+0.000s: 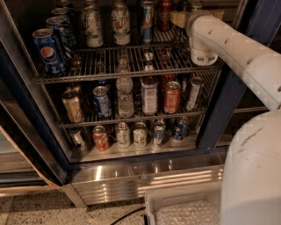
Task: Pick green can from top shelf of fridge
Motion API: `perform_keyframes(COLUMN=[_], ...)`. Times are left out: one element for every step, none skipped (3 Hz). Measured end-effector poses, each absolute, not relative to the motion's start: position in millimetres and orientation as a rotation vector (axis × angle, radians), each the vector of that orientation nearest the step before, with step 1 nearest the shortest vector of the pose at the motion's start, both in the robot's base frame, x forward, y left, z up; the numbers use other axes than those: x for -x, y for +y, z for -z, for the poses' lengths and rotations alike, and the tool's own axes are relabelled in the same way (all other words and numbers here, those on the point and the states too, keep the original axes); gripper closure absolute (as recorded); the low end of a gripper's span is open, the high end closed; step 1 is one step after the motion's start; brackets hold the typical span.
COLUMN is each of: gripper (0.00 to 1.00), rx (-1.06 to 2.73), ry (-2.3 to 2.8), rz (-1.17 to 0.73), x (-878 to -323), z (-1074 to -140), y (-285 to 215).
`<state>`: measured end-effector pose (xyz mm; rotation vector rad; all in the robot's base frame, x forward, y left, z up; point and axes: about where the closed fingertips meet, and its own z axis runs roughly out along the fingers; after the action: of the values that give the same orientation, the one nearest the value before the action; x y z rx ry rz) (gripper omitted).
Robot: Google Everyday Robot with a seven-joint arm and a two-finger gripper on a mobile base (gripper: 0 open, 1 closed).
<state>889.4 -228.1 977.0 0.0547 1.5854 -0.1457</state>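
Observation:
The fridge (221, 105) stands open, with a dark blue frame and wire racks of drinks. The top shelf (131, 61) is a wire rack holding blue Pepsi cans (48, 50), white cans with green logos (93, 26), a slim blue can (148, 19) and a red cola can (164, 13). My white arm (228, 48) reaches in from the right over this shelf. My gripper (186, 13) is at the shelf's back right, mostly hidden by the wrist. The green can (194, 4) shows only as a dark sliver at the top edge there.
Two lower racks hold more cans and bottles (125, 94). A shiny steel base (145, 176) runs under the fridge. A white bin (184, 211) sits on the floor in front. My white body (252, 176) fills the lower right. The open door edge (26, 145) is at the left.

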Motion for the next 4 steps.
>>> perform_keyframes(gripper=[0.19,0.43,0.66,0.89], rx=[-0.055,-0.055,-0.055,-0.055], ry=[1.585,1.585,1.585,1.585], rz=[0.146,0.146,0.146,0.146], x=[-889.4,-889.4,-889.4,-889.4], z=[-977.0,-977.0,-977.0,-977.0], y=[-228.0,-228.0,-228.0,-228.0])
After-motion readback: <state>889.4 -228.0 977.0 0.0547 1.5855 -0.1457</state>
